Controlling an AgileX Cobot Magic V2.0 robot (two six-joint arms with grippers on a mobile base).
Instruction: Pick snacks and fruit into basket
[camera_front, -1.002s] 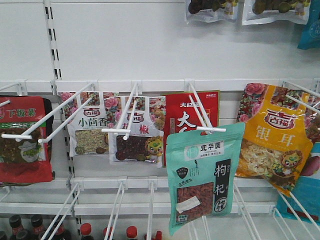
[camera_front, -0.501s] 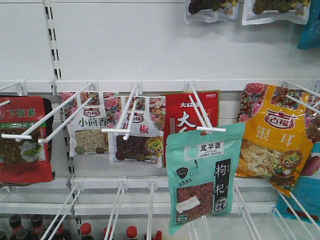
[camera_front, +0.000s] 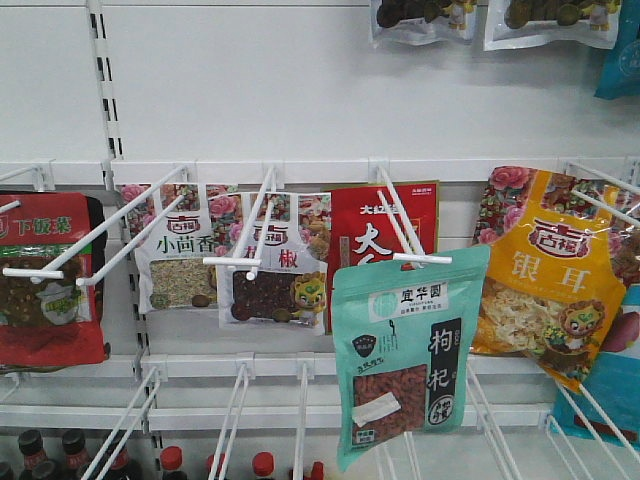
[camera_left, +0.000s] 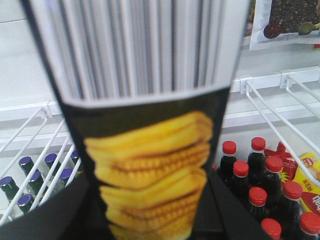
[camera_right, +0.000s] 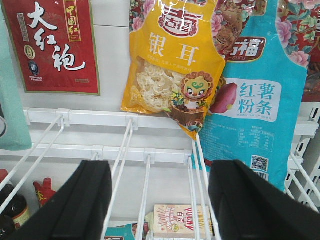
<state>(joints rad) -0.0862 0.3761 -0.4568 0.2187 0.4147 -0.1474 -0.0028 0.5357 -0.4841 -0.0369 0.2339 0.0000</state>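
Clamped in left gripper (camera_left: 145, 220), close to wrist cam: corn-print snack pouch (camera_left: 150, 150), likely light, floppy, slick, best pinched at sealed edge, w/ right gripper (camera_right: 160, 200) wide open & empty below hanging yellow fungus pouch (camera_right: 172, 75).

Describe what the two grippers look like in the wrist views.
The right gripper has two broad, matte black fingers with flat, slanted faces; no markings or cables are visible. The left gripper is also black, seen only as dark edges flanking the corn-printed pouch.
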